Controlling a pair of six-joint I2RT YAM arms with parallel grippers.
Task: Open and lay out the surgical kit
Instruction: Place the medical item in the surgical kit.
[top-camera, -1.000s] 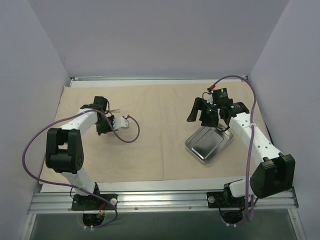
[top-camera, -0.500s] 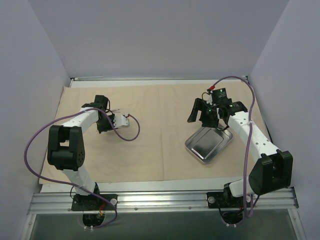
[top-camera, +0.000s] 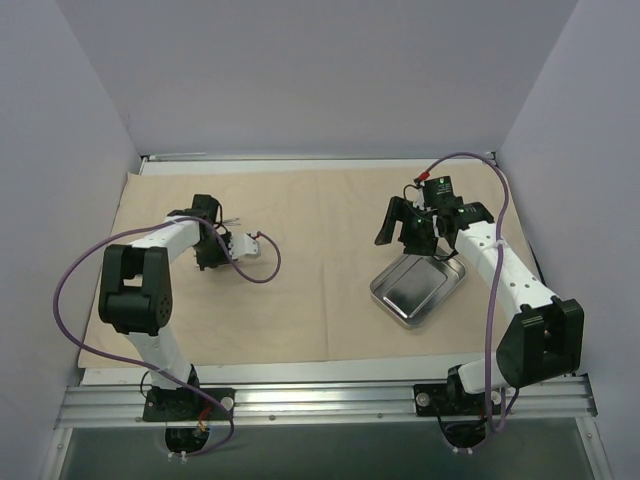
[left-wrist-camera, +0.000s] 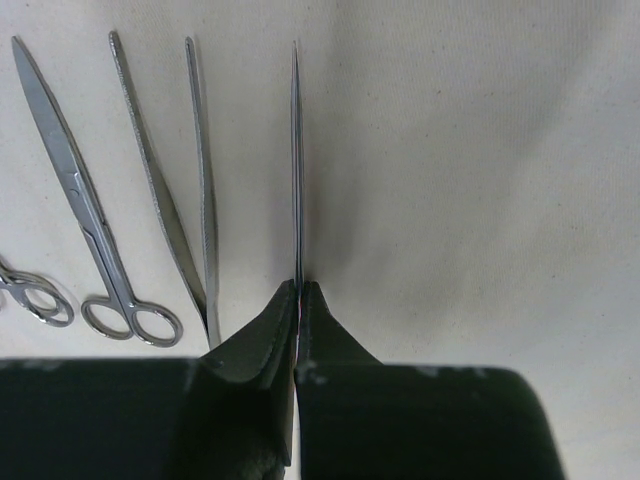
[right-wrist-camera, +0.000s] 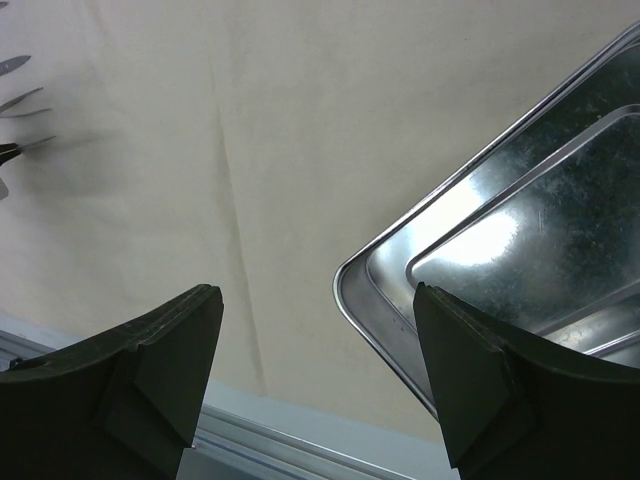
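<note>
White walls box in a tabletop (top-camera: 300, 366) covered almost edge to edge by the cloth (top-camera: 320, 300), already spread flat. The tray (top-camera: 415, 290) sits right of centre in the top view, well apart from the instruments at centre left. The left jaws are pinched shut on a thin steel instrument (left-wrist-camera: 296, 160), seen edge-on and pointing up the wrist frame. To its left, tweezers (left-wrist-camera: 203, 180) and scissors (left-wrist-camera: 85, 215) lie in a row on the cloth. The right jaws stand wide and empty over a corner of the tray. These tools look light, stiff and slick, so a grip near the middle or the handles should keep them from pivoting. The cloth is soft and would likely wrinkle if dragged.
</note>
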